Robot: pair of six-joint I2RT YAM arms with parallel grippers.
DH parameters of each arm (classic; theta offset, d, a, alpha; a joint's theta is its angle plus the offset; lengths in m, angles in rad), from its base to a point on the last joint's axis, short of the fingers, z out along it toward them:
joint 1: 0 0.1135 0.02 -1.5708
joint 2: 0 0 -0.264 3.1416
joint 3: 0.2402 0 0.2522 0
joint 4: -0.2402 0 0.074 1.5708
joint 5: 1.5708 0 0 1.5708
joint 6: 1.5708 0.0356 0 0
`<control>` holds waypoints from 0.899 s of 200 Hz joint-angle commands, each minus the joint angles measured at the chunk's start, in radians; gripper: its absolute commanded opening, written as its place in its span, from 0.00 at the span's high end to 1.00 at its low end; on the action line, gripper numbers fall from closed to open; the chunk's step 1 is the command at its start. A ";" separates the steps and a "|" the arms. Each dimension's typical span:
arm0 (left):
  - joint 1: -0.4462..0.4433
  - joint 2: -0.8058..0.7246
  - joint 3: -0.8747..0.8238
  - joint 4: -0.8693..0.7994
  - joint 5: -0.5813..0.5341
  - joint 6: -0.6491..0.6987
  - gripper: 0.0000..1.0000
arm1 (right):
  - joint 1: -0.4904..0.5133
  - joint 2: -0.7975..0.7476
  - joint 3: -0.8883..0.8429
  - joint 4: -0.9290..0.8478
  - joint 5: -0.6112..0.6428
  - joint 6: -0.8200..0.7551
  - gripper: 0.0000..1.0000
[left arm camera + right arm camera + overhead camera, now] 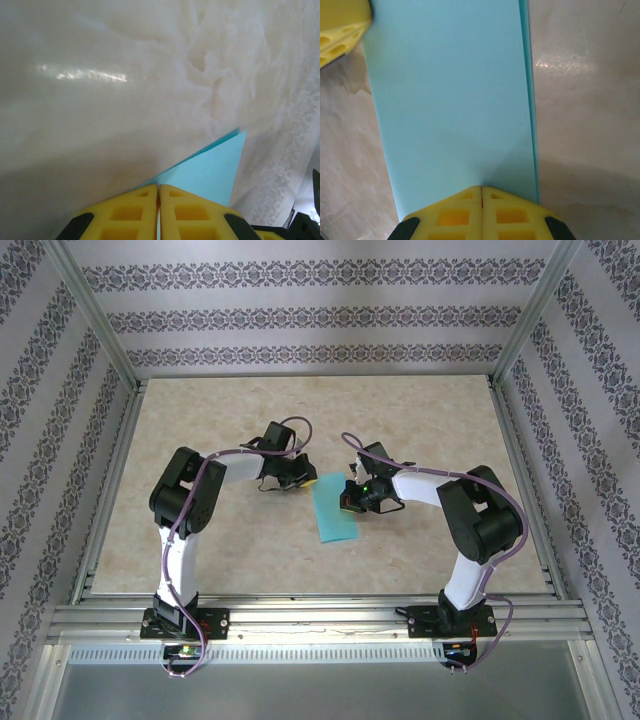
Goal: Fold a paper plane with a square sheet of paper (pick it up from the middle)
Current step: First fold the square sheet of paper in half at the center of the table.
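Left gripper (159, 192) is at a corner of our thin turquoise paper sheet (450, 100); right gripper (481, 195) closed at its edge. We judge one half-fold done; nose, wings pending.

Right tool (481, 192) closed, tips on folded paper sheet (450, 100). Sheet lies on counter (585, 125). Left tool (342, 25) at its far-left corner.
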 commanded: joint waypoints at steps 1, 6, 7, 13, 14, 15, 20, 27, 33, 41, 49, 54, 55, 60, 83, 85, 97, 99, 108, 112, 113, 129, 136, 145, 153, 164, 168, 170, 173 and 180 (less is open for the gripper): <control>0.042 0.026 -0.005 0.012 -0.117 -0.025 0.88 | 0.004 0.022 -0.049 -0.100 0.076 -0.009 1.00; 0.043 0.028 -0.003 0.009 -0.123 -0.026 0.88 | 0.004 0.022 -0.047 -0.101 0.076 -0.010 1.00; 0.042 0.028 -0.002 0.008 -0.123 -0.026 0.88 | 0.004 0.022 -0.047 -0.101 0.076 -0.010 1.00; 0.045 0.033 0.001 0.006 -0.126 -0.027 0.88 | 0.004 0.023 -0.046 -0.101 0.075 -0.010 1.00; 0.045 0.033 0.001 0.005 -0.127 -0.027 0.88 | 0.004 0.023 -0.046 -0.102 0.075 -0.010 1.00; 0.045 0.034 0.002 0.005 -0.128 -0.027 0.88 | 0.004 0.023 -0.046 -0.101 0.075 -0.010 1.00; 0.045 0.036 0.004 0.002 -0.131 -0.027 0.88 | 0.004 0.022 -0.046 -0.102 0.073 -0.010 1.00; 0.046 0.035 0.007 -0.007 -0.143 -0.026 0.89 | 0.004 0.022 -0.046 -0.102 0.075 -0.010 1.00; 0.046 0.036 0.012 -0.016 -0.155 -0.023 0.88 | 0.004 0.021 -0.046 -0.102 0.075 -0.008 1.00; 0.048 0.035 0.018 -0.028 -0.169 -0.020 0.88 | 0.004 0.020 -0.046 -0.102 0.073 -0.008 1.00; 0.049 0.034 0.023 -0.036 -0.179 -0.019 0.88 | 0.004 0.020 -0.046 -0.102 0.073 -0.009 1.00; 0.051 0.034 0.029 -0.042 -0.183 -0.018 0.89 | 0.004 0.020 -0.045 -0.103 0.073 -0.010 1.00; 0.051 0.034 0.030 -0.043 -0.184 -0.017 0.88 | 0.004 0.020 -0.046 -0.104 0.073 -0.010 1.00; 0.051 0.036 0.038 -0.053 -0.189 -0.015 0.88 | 0.004 0.020 -0.045 -0.104 0.075 -0.010 1.00; 0.051 0.056 0.098 -0.112 -0.198 0.013 0.89 | 0.004 0.022 -0.044 -0.104 0.073 -0.010 1.00; 0.051 0.056 0.103 -0.118 -0.197 0.015 0.89 | 0.003 0.022 -0.045 -0.104 0.073 -0.009 1.00; 0.050 0.057 0.122 -0.130 -0.184 0.024 0.89 | 0.003 0.022 -0.044 -0.104 0.073 -0.009 1.00; 0.051 0.056 0.124 -0.130 -0.182 0.024 0.89 | 0.003 0.022 -0.044 -0.104 0.074 -0.010 1.00; 0.050 0.048 0.130 -0.136 -0.174 0.027 0.89 | 0.003 0.022 -0.044 -0.102 0.073 -0.009 1.00; 0.051 0.041 0.134 -0.138 -0.168 0.031 0.89 | 0.003 0.022 -0.044 -0.102 0.073 -0.008 1.00; 0.051 0.039 0.134 -0.138 -0.167 0.032 0.89 | 0.003 0.022 -0.044 -0.103 0.073 -0.007 1.00; 0.048 -0.004 0.137 -0.141 -0.150 0.041 0.88 | 0.003 0.023 -0.040 -0.102 0.073 -0.007 1.00; 0.045 -0.028 0.133 -0.141 -0.144 0.045 0.88 | 0.003 0.022 -0.039 -0.104 0.072 -0.007 1.00; 0.037 -0.062 0.117 -0.131 -0.133 0.050 0.88 | 0.003 0.022 -0.038 -0.104 0.073 -0.007 1.00; 0.027 -0.090 0.095 -0.121 -0.117 0.055 0.88 | 0.003 0.021 -0.036 -0.106 0.073 -0.008 1.00; 0.011 -0.122 0.063 -0.091 -0.089 0.059 0.88 | 0.003 0.020 -0.037 -0.107 0.075 -0.008 1.00; 0.005 -0.131 0.047 -0.078 -0.079 0.058 0.88 | 0.003 0.020 -0.036 -0.108 0.076 -0.009 1.00; 0.001 -0.135 0.040 -0.070 -0.074 0.058 0.88 | 0.003 0.020 -0.036 -0.108 0.076 -0.008 1.00; -0.005 -0.140 0.029 -0.062 -0.065 0.057 0.88 | 0.003 0.020 -0.035 -0.108 0.076 -0.008 1.00; -0.017 -0.149 0.006 -0.038 -0.047 0.055 0.88 | 0.003 0.020 -0.035 -0.108 0.076 -0.008 1.00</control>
